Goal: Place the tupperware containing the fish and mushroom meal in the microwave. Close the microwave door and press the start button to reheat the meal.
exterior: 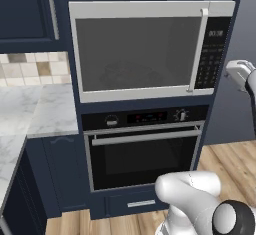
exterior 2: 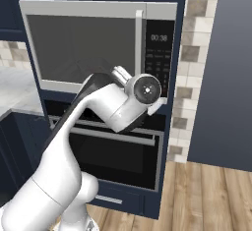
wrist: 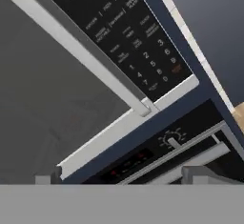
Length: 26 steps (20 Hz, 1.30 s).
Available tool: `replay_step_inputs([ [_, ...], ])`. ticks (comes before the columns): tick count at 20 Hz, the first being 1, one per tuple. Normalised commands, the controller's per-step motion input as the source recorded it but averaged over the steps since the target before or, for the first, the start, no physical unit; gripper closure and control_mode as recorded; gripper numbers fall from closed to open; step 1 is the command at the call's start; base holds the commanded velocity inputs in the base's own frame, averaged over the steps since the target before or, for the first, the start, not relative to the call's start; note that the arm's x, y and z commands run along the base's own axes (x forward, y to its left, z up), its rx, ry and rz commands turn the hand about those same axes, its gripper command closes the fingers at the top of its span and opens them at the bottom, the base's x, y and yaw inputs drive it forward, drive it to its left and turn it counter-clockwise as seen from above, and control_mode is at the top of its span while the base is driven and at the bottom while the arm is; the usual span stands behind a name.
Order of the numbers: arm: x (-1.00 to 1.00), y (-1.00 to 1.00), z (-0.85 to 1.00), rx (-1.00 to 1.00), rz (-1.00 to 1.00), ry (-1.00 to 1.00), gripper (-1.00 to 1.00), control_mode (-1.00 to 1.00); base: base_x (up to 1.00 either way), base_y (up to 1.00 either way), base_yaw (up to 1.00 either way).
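Note:
The microwave (exterior: 150,9) sits in the dark cabinet wall with its door (exterior: 135,49) shut. The door's vertical silver handle (exterior: 197,49) stands beside the black keypad strip (exterior: 212,54). In the hand view the keypad (wrist: 138,37) and handle (wrist: 81,51) lie close ahead, tilted. My gripper (wrist: 124,175) is open with nothing between its widely spaced fingertips (wrist: 47,175), and it hovers in front of the microwave's lower right corner. My hand (exterior: 240,74) shows at the right edge of the left base view. The tupperware and the meal are hidden; the dark glass shows only a faint shape.
A black oven (exterior: 145,154) with a horizontal bar handle (exterior: 145,138) and a knob (wrist: 171,139) sits right under the microwave. A marble counter (exterior: 30,114) runs to the left. A grey wall (exterior 2: 221,68) and wood floor (exterior 2: 206,195) lie to the right.

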Motion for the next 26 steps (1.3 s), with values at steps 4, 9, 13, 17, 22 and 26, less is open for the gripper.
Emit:
replay_step_inputs([
  [4, 0.00, -0.03, -0.29, 0.34, -0.03, 0.12, -1.00, -1.00, 0.00, 0.00, 0.00],
  [9, 0.01, 0.09, -0.08, 0.12, -0.02, 0.00, 1.00, -1.00, 0.00, 0.00, 0.00],
  [13, 0.15, 0.14, -0.14, 0.01, -0.04, 0.00, 1.00, -1.00, 0.00, 0.00, 0.00],
  [17, 0.33, 0.06, -0.24, 0.00, -0.04, 0.00, 1.00, -1.00, 0.00, 0.00, 0.00],
  [22, 0.29, 0.00, -0.18, 0.06, -0.03, 0.00, 1.00, -1.00, 0.00, 0.00, 0.00],
  [26, 0.28, 0.00, -0.10, 0.10, 0.00, 0.00, 1.00, -1.00, 0.00, 0.00, 0.00],
])
